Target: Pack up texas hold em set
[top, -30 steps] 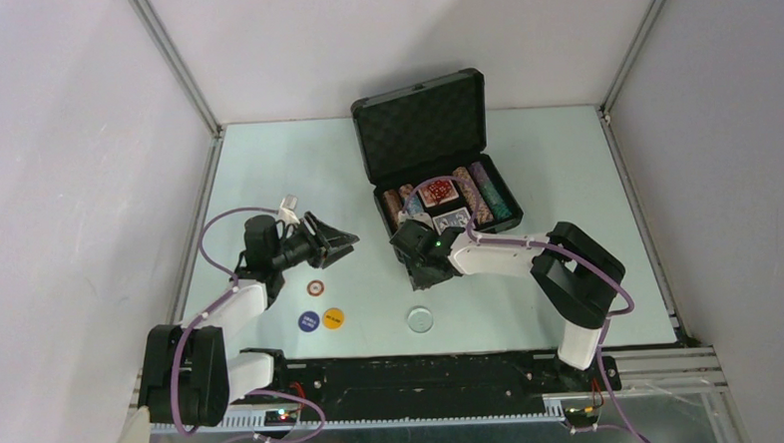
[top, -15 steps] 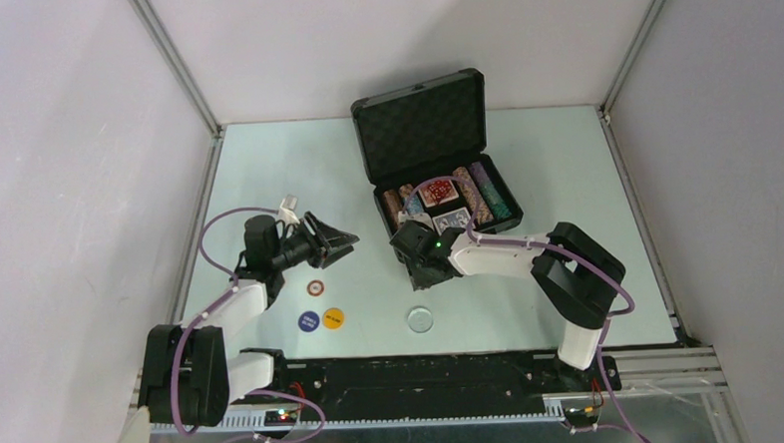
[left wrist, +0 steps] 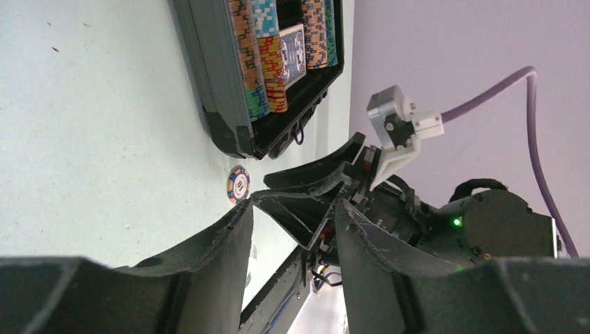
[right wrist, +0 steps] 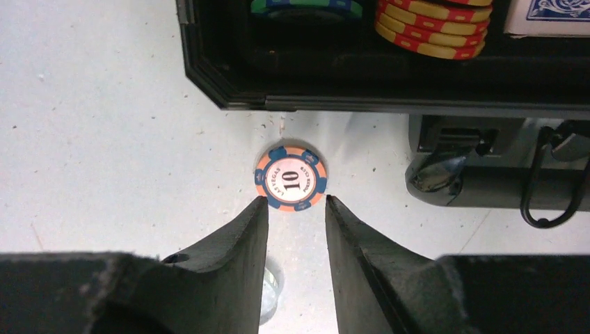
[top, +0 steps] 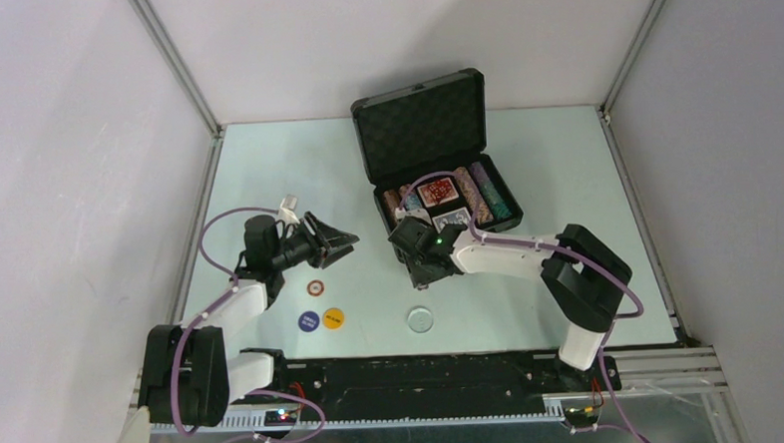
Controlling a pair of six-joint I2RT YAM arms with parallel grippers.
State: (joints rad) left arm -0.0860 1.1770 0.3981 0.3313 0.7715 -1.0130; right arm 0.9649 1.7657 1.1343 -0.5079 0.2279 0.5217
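Evidently the step in hand is picking up a stray piece. A loose chip (right wrist: 291, 179), orange and blue and marked 10, lies flat on the table (right wrist: 104, 139) just outside the front wall of the open case (right wrist: 229, 90), near its corner. The right gripper (right wrist: 292, 202) points down at it with its jaws apart about as wide as the chip, the tips at the chip's near edge and nothing yet held. The next move would seem to call for a squeeze across the rim of a thin, flat disc, which could skid or tip, then a short lift over the wall into the case.

The right wrist view shows the chip's face and how the tips meet it; from above, the gripper hides most of that chip. The left wrist view gives a side look at the same chip beside the case corner.

Only the overhead view shows what is left. Rows of chips (top: 485, 192) and two card decks (top: 439, 191) already sit in the tray. A second chip (top: 315, 288), a blue button (top: 309, 321), a yellow button (top: 332, 318) and a clear round piece (top: 420, 320) lie on the table nearer the arms. The left gripper (top: 341, 242) hangs above the table near the second chip, its jaws parted and empty. By that count the packing looks well advanced but not done.
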